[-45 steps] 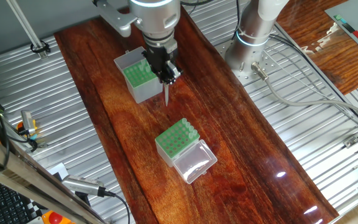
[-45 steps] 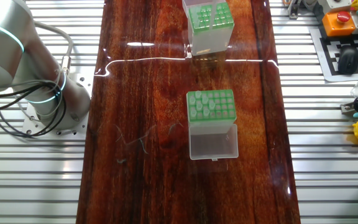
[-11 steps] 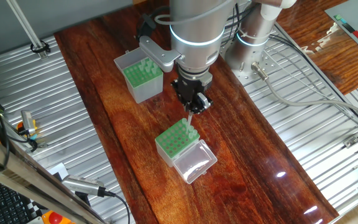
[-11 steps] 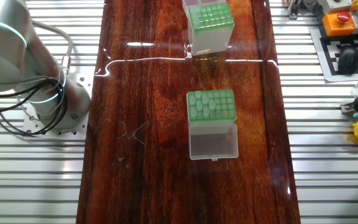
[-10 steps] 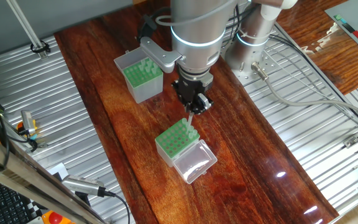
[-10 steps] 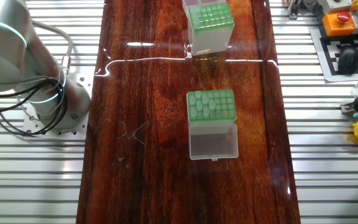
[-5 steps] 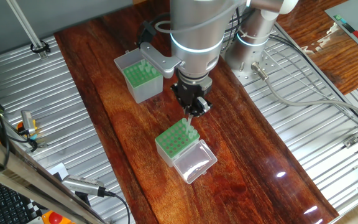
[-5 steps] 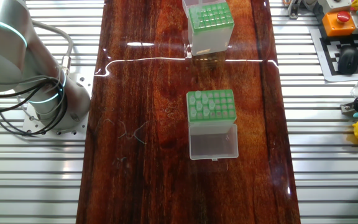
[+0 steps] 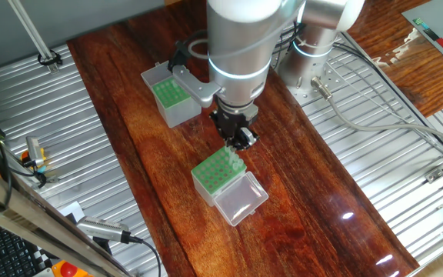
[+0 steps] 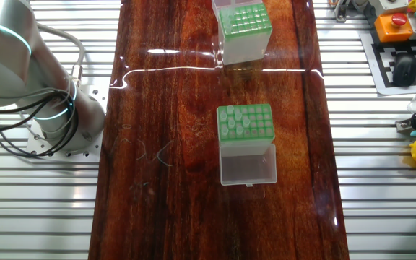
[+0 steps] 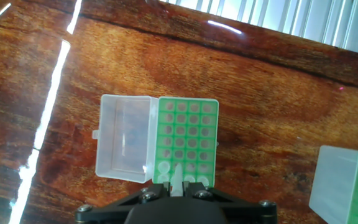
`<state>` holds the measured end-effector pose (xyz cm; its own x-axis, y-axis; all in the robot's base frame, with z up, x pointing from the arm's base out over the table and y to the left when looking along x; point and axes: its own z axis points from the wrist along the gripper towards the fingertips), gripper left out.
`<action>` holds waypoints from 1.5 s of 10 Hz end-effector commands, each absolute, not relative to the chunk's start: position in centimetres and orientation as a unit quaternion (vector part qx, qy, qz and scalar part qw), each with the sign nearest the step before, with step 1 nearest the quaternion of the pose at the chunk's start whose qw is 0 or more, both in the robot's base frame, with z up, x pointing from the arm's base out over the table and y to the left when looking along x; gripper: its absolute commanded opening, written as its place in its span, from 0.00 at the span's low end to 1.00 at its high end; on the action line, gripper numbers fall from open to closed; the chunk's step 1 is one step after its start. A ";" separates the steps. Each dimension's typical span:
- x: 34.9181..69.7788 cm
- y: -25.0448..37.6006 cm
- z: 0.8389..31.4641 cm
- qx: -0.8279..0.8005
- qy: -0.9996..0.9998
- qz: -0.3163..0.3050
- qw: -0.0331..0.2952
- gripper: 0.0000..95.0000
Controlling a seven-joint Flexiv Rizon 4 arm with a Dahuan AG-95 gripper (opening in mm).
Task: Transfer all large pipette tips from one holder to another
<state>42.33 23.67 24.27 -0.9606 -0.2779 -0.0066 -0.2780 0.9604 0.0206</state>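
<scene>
Here, the two-finger gripper [image 9: 234, 142] is poised over the far row of the shorter box with a green hole-dotted top plate [image 9: 215, 174], its large clear hinged lid [image 11: 123, 145] laid open beside it. A slim, pale translucent pipette tip [image 11: 177, 176] is clamped between the fingers, point down over a hole near the plate's edge; whether the point has entered the hole cannot be told. Several tips are seated in that row. The taller grey-sided box with a green top [image 10: 243, 31] stands well apart on the dark wooden table [image 10: 165, 108]. For a clean placement, the tip should be kept upright and centred over a vacant hole, lowered straight until the collar seats, and released only then, so neighbouring tips are not knocked.
</scene>
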 end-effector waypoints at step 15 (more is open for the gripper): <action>42.2 22.4 25.6 -0.102 0.995 0.012 0.011 0.20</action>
